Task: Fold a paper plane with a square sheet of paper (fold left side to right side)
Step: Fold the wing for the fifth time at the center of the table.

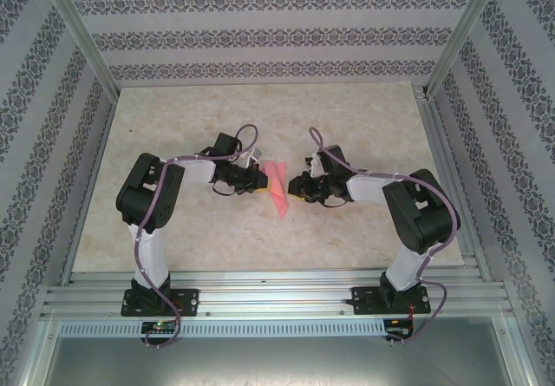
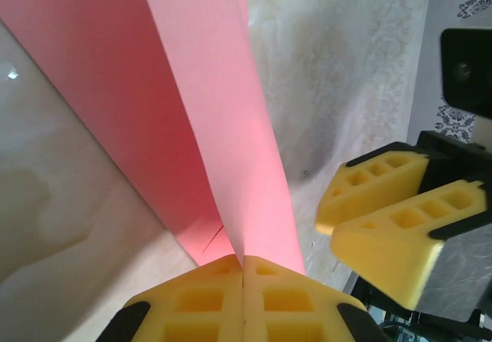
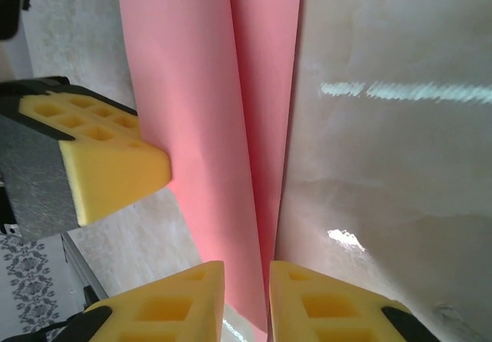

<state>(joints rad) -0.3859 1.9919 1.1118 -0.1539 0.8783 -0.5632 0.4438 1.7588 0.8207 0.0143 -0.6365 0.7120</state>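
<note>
**Left tool pinching the crease, right tool hanging just ajar beside it**

At nine o'clock of the paper, the left tool point(image 2: 243, 269) is pressing its yellow pads together. The pink layers are running straight into the seam between them, so it is pinching the paper plane point(image 1: 277, 188) at the fold.

The plane is sitting mid-surface point(image 1: 173, 126) as a slim pink strip. In the top view its broad end is pointing to twelve o'clock and its tip to six. In the left wrist view two layers are rising from the pinch and leaning apart, so the fold is looking unfinished.

At three o'clock, the right tool point(image 3: 246, 269) is standing slightly spread, with a narrow gap between its pads. In its own wrist view the paper's long edge is lining up with that gap. In the left wrist view, though, this tool is appearing just beside the paper rather than on it, so I cannot tell whether the pads are touching the sheet.

The step in hand is probably setting the centre crease. To do it well:

- The left pinch should be holding firm as the anchor.
- The right tool should be closing squarely over both layers, with their edges matched.
- It should then be pressing along the fold, not tugging sideways.

Paper this thin is likely to buckle or tear if the tools are pulling against each other.
</note>
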